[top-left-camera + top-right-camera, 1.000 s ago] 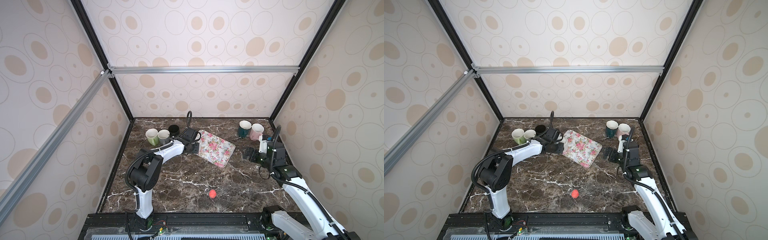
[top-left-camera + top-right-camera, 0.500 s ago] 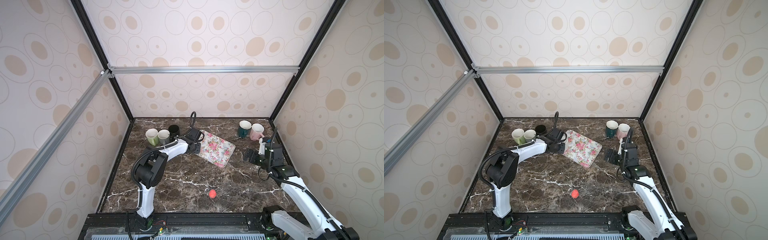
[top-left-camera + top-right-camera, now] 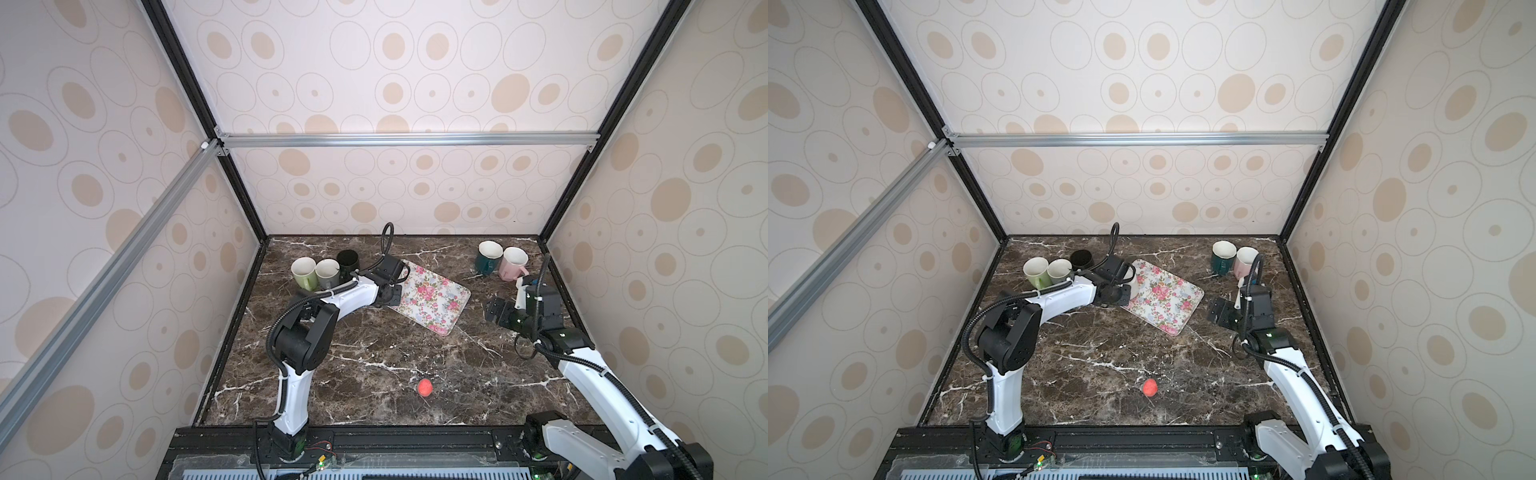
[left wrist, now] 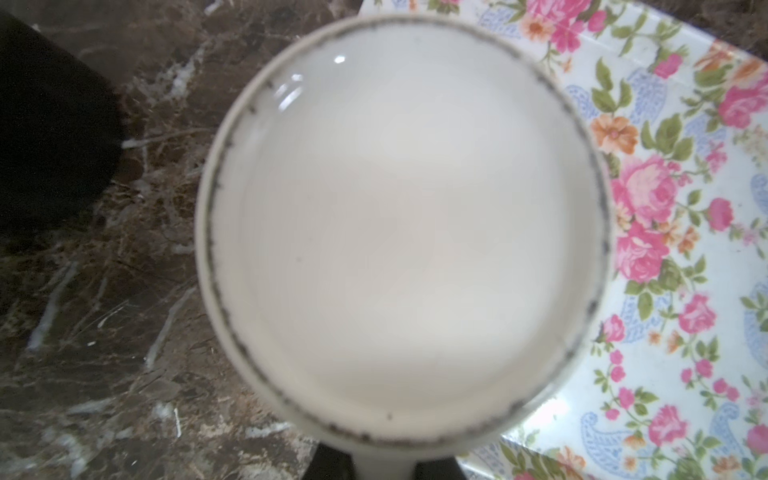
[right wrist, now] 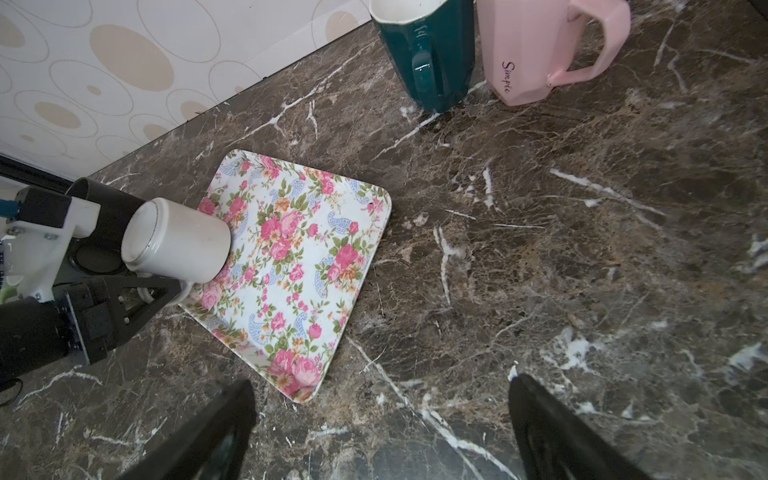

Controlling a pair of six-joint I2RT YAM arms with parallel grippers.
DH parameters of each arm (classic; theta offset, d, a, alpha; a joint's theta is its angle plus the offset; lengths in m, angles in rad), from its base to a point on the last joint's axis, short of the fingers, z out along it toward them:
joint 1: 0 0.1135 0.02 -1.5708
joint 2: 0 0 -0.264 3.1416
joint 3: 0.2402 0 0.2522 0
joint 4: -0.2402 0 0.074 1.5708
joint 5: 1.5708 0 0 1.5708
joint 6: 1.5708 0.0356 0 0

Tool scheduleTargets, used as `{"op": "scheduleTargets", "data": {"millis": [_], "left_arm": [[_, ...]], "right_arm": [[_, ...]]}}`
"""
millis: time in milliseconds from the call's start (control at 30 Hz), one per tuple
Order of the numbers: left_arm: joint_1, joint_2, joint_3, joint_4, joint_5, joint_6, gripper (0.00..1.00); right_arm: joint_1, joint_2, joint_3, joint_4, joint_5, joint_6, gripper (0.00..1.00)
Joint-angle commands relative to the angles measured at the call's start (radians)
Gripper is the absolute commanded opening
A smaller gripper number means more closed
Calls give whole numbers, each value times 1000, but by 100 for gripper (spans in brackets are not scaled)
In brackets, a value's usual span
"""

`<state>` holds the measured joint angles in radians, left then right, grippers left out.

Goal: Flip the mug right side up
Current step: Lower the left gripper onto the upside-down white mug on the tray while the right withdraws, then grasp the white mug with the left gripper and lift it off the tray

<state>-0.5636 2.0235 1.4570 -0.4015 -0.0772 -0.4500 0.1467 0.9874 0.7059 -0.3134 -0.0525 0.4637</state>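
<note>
Dark marble tabletop [image 5: 540, 249] carries a floral tray [image 5: 299, 266]. On the tray corner nearest the left arm, the white mug [image 5: 183, 241] sits upside down, base up. Left tool [image 5: 166, 291] is clamped on its handle. Right tool [image 5: 380, 382] hangs spread wide over bare marble, well apart from the tray.

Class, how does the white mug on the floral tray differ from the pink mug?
The white mug stands mouth down on the floral tray; the pink mug stands mouth up on the marble table. The left tool grips the white mug's handle; no tool holds the pink mug. The white mug is round, the pink mug faceted. Both have one handle.
</note>
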Motion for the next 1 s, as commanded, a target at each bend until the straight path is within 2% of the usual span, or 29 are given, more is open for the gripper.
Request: {"op": "scheduleTargets", "data": {"millis": [0,167,333,733,967], "left_arm": [[2,21,50,-33,-23,2,16],[3,15,48,-25,-4,6,7],[5,-23,28,3,33,9,0],[10,-141,-33,132,214,0,0],[22,-199,-57,238,397,-75,0]], "right_arm": [[6,8,4,2,-9,10,98],[5,7,-5,16,-40,30,97],[5,12,-34,81,-131,67,98],[5,86,-83,226,-334,185,97],[5,78,-107,306,-389,236,97]]}}
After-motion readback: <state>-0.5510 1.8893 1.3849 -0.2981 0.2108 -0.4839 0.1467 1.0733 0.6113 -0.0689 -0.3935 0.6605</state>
